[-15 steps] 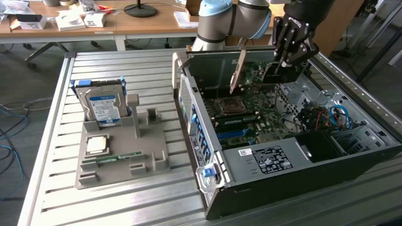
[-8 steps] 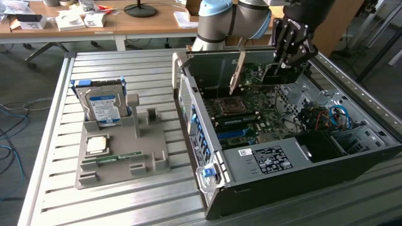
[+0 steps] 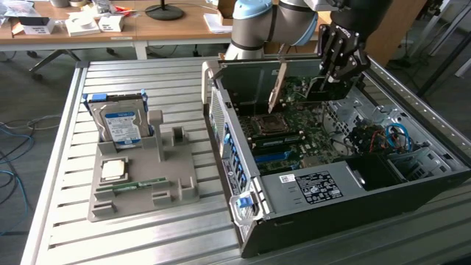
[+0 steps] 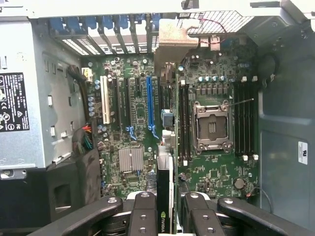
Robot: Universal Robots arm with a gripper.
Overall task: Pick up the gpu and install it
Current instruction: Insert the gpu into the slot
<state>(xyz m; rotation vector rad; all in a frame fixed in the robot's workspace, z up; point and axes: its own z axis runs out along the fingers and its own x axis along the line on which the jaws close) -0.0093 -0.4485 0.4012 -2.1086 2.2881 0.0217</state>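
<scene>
My gripper [image 3: 332,79] hangs over the open computer case [image 3: 243,182], shut on the gpu [image 3: 324,91]. The card stands on edge above the motherboard [image 3: 294,138], its pale bracket strip [image 3: 278,85] towards the case's rear wall. In the wrist view the gpu [image 4: 165,182] is seen edge-on between my two black fingers [image 4: 142,216], its bracket [image 4: 170,34] at the far end by the rear slots. My gripper [image 4: 165,209] holds it above the board, between the blue expansion slot [image 4: 150,105] and the memory slots [image 4: 183,123]. The card is not touching any slot.
A grey holder tray [image 3: 173,182] in the exterior view's left carries a blue-labelled hard drive [image 3: 121,124], a processor chip [image 3: 112,170] and a green memory stick [image 3: 132,186]. Inside the case are the power supply [image 3: 309,185], the CPU socket [image 4: 211,128] and cables [image 3: 394,138]. Desks stand behind.
</scene>
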